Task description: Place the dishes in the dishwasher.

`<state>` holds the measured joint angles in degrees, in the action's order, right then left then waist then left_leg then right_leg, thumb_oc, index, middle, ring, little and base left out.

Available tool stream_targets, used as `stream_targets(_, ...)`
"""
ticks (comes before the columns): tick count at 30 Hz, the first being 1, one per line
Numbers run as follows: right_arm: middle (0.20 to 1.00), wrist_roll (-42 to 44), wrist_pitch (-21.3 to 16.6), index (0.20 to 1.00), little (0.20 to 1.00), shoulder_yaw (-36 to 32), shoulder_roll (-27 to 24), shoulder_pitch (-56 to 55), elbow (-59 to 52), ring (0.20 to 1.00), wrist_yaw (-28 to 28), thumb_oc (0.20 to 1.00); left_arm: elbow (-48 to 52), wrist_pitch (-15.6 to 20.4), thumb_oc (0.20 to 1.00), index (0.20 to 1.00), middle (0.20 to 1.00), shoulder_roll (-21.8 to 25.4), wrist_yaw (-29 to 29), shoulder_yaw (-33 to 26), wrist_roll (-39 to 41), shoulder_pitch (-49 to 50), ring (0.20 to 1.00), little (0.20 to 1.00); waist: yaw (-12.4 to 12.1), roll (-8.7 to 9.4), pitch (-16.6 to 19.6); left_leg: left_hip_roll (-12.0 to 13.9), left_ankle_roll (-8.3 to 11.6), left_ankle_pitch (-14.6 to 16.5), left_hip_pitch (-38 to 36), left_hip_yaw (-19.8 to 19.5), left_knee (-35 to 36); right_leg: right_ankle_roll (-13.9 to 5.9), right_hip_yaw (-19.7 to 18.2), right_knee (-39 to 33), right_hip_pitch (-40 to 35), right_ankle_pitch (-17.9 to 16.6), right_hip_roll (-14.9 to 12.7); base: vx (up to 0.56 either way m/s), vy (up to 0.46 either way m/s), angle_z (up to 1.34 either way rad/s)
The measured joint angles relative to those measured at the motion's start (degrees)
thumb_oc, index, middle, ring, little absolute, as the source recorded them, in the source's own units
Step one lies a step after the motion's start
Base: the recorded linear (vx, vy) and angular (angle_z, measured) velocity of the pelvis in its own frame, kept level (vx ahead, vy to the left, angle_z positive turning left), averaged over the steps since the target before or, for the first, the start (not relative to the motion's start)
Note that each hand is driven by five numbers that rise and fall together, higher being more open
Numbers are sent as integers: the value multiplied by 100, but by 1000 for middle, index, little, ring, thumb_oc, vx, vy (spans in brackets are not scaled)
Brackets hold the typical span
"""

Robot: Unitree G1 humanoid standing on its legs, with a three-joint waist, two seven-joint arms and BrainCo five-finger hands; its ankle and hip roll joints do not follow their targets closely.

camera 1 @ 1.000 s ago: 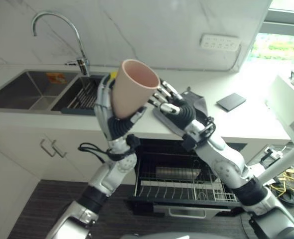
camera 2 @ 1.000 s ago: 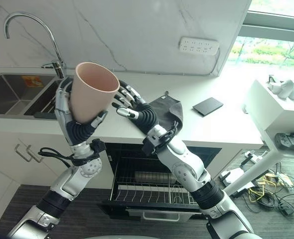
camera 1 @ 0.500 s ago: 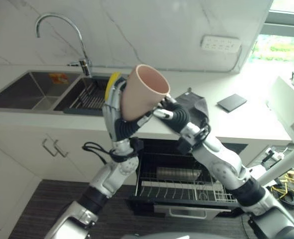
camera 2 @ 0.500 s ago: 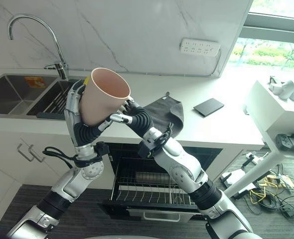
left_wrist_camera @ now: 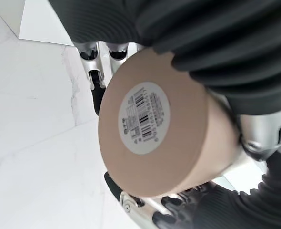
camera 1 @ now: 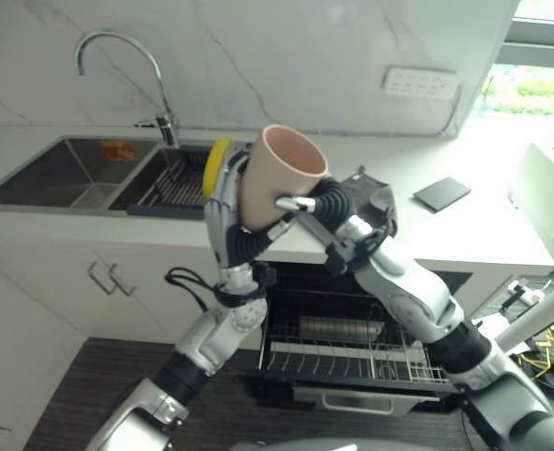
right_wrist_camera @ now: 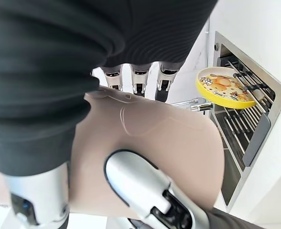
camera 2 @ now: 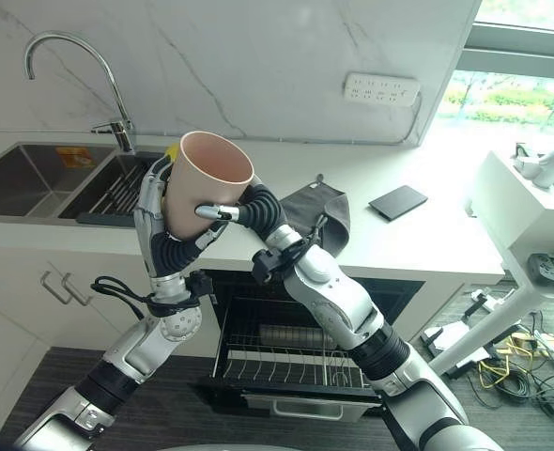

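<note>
1. Holding the pink cup (camera 1: 279, 177) up above the counter edge, w/ its mouth tilted up, the left hand (camera 1: 223, 202) had fingers curled round the cup's wall; the base w/ a barcode sticker faced the left wrist cam.
2. Right hand (camera 2: 242, 210) was on the same cup too, thumb and fingers still open against it – looked like a hand-over mid-air.
3. Judgement: right hand needed a firm wrap before the left let go; cup wall is smooth and tapered, so it could slip downward.
4. Dishwasher rack (camera 1: 352, 362) sat pulled out below, well under the cup.
5. Next, prob. best to flip the cup mouth-down and lower it between the tines.
6. Yellow plate (right_wrist_camera: 224, 88) waited in the sink rack (camera 1: 169, 177).
</note>
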<state>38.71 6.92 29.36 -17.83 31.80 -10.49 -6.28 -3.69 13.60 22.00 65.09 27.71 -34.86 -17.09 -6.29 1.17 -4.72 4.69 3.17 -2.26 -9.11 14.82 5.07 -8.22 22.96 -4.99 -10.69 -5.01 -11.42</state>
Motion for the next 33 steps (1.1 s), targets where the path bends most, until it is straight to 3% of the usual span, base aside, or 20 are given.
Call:
stream_targets(8, 1000, 24, 7, 1000, 1000, 0, 14, 0, 0, 1000, -137, 1000, -7, 0, 200, 200, 200, 2, -25, 85, 79, -1, 200, 200, -34, -28, -2, -2, -2, -2, 0, -6, 0, 1, 1, 0, 0, 2, -1, 0, 0, 0)
stream_targets(9, 721, 26, 7, 721, 721, 0, 16, 0, 1, 721, -165, 721, -10, 0, 200, 200, 200, 3, -25, 117, 124, -1, 200, 200, -35, -33, -2, -2, -1, -3, 0, -6, 0, 1, 1, 0, 0, 2, -1, 0, 0, 0)
stream_targets(11, 592, 78, 8, 592, 592, -1, 24, 0, 6, 592, -183, 592, -89, -1, 200, 200, 200, 0, -14, 141, 227, -3, 200, 200, -35, -48, -4, -2, -1, -3, 0, -6, 0, 3, 1, 0, 0, 3, -2, 0, 0, 0)
stream_targets(12, 357, 80, 8, 357, 357, -22, 24, 0, 12, 357, -217, 357, -115, -1, 200, 200, 200, 2, -7, 142, 232, -2, 200, 200, -36, -52, -6, -1, 0, -4, 1, -9, 0, 3, 3, 0, 0, 3, -1, 0, 0, 0)
stream_targets(13, 200, 82, 7, 200, 200, -66, 45, 2, 54, 200, -228, 200, -115, 3, 200, 200, 200, 4, -17, 155, 231, -3, 200, 200, -43, -55, -5, -2, 0, -5, 1, -12, 0, 3, 5, 0, -1, 4, -1, 0, 0, 0)
stream_targets(33, 200, 527, -39, 200, 200, -59, 57, 2, 120, 200, -419, 200, -115, 110, 200, 200, 200, -75, 54, 385, 229, -60, 200, 200, -52, -66, -6, -6, -2, -30, 39, -90, 1, 5, 91, 0, -20, 13, -3, -2, 1, 1)
